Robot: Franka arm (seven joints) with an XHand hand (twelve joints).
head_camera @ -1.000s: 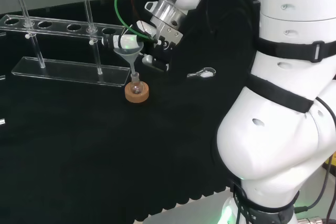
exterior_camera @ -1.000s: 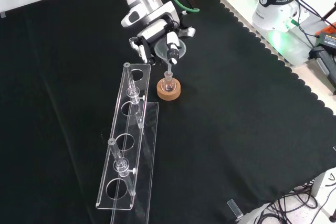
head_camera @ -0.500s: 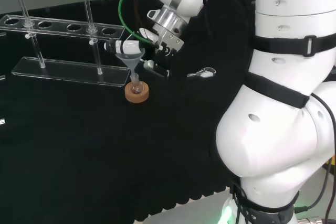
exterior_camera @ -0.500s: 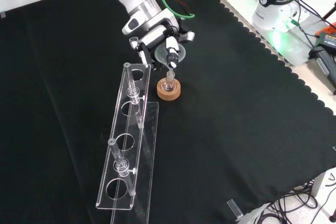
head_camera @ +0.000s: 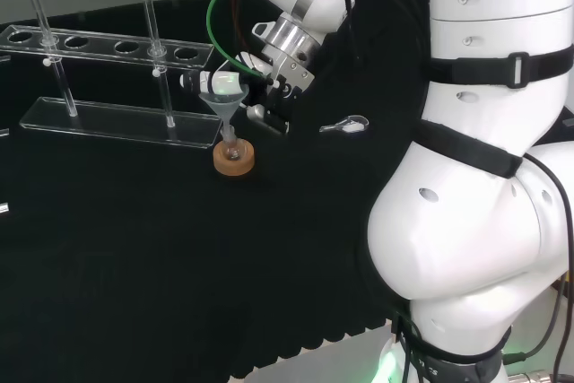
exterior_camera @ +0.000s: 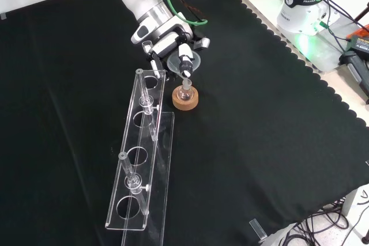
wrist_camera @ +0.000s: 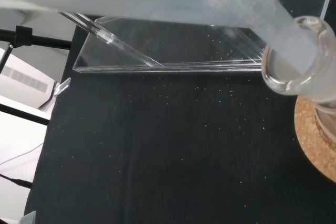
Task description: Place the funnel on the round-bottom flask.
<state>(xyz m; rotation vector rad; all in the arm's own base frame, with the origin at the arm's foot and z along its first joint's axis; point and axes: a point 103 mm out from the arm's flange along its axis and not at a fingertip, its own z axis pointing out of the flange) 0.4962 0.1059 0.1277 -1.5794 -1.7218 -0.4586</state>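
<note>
Lowering the funnel (head_camera: 221, 91) toward the flask neck — the robot hand (exterior_camera: 170, 42) has its fingers curled round the funnel's rim.

The round-bottom flask (exterior_camera: 184, 93) sits upright in a cork ring (head_camera: 233, 158) on the table (exterior_camera: 259, 119), which is what keeps its rounded base from rolling and its mouth facing up. The funnel is carried cone-up, stem down, so the spout can drop straight in; in the wrist view the stem lies right at the flask's glass mouth (wrist_camera: 294, 64) — whether it is already inside, I can't tell. A clear test-tube rack (exterior_camera: 141, 159) stands just beside. No readable labels or writing anywhere on the glassware.
</note>
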